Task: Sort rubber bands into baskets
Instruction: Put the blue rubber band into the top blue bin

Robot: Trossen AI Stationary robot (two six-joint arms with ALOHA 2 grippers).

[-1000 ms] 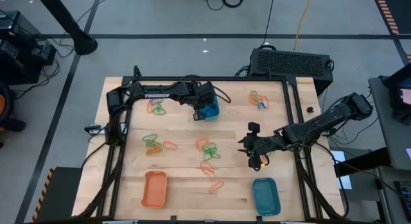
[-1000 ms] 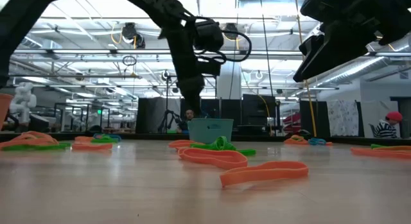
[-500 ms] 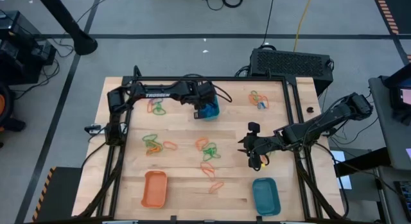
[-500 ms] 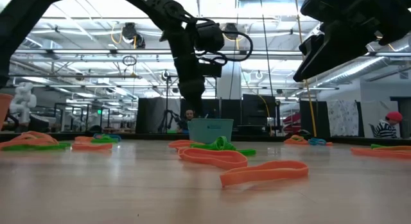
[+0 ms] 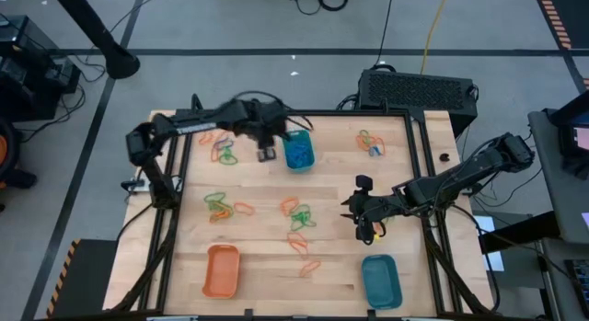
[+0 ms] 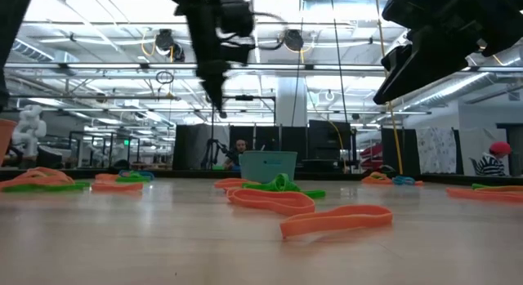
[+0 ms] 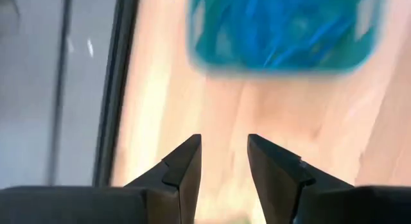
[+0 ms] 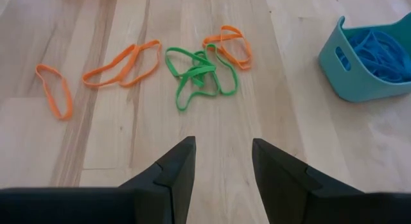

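Orange and green rubber bands lie in loose clusters on the wooden table: far left, left middle, centre and far right. A teal basket at the far middle holds blue bands and also shows in the left wrist view. An orange basket and a second teal basket stand near the front edge. My left gripper hangs open and empty just left of the far teal basket, clear of the table. My right gripper is open and empty, right of the centre cluster.
Several orange bands lie between the centre cluster and the front edge. A black metal frame borders the table's left, right and far sides. A black box stands behind the far right corner. Bare wood shows between the two front baskets.
My left gripper has gone from above the far teal basket toward the table's left edge and has risen. The basket stays where it was. My right arm has kept still.
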